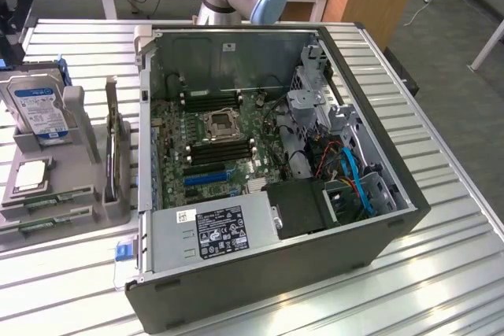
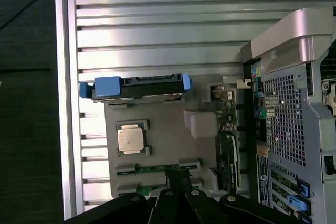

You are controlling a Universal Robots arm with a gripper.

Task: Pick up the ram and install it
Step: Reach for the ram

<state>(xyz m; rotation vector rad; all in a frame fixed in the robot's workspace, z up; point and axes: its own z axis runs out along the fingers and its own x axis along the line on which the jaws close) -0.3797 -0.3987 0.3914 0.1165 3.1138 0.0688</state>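
Two ram sticks, thin green boards, lie side by side in the grey holder point(image 1: 79, 214) at the exterior view's left: one ram stick point(image 1: 49, 198) point(image 2: 149, 170) and a second point(image 1: 39, 224) point(image 2: 143, 188) beside it. My gripper point(image 2: 177, 179) hangs above them with its dark fingers shut and nothing held; its tip overlaps the nearer stick in the wrist view. The gripper's dark body point(image 1: 16, 13) is high at the exterior view's top left. The open computer case point(image 1: 378, 249) holds the motherboard with its black memory slots point(image 1: 220, 151).
The holder also carries a blue-labelled hard drive point(image 1: 39, 108) point(image 2: 139, 85), a square silver processor point(image 1: 31, 175) point(image 2: 131, 139) and an upright dark card point(image 1: 118, 163) point(image 2: 228, 166). A power supply point(image 1: 220, 230) and cables point(image 1: 354, 179) crowd the case. The slatted metal table point(image 1: 441, 218) surrounds everything.
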